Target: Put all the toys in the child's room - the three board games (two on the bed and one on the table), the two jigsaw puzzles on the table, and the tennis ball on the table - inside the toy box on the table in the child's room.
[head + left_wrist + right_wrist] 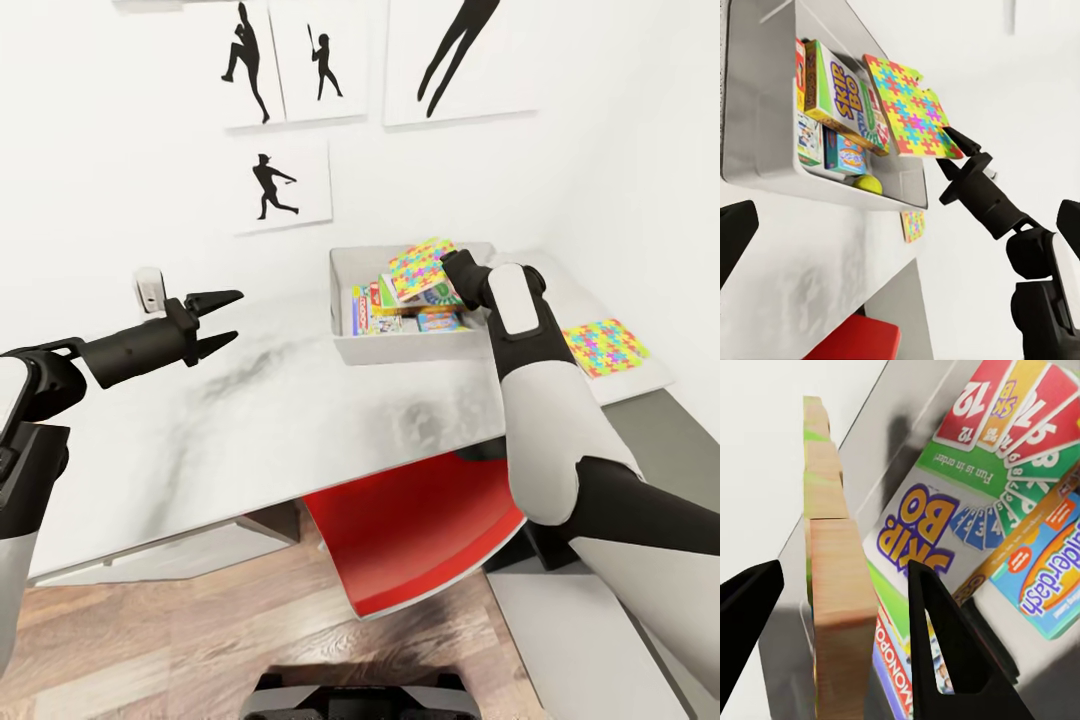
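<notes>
The pale grey toy box (345,300) stands on the table (250,420). In it lie the SKIP-BO game (844,86), the MONOPOLY game (889,664), a blue game (844,154) and the tennis ball (868,183). One jigsaw puzzle (420,265) is tilted over the games, its edge (836,585) between the fingers of my right gripper (455,262), with a gap on each side. The other jigsaw puzzle (604,346) lies flat on the table, right of the box. My left gripper (225,320) hovers open and empty over the table, left of the box. The bed is out of view.
A red chair seat (420,530) sticks out from under the table's front edge. A small white device (150,290) stands by the wall behind my left gripper. Black silhouette pictures (275,185) hang on the wall. The dark grey wing (660,430) runs along the right.
</notes>
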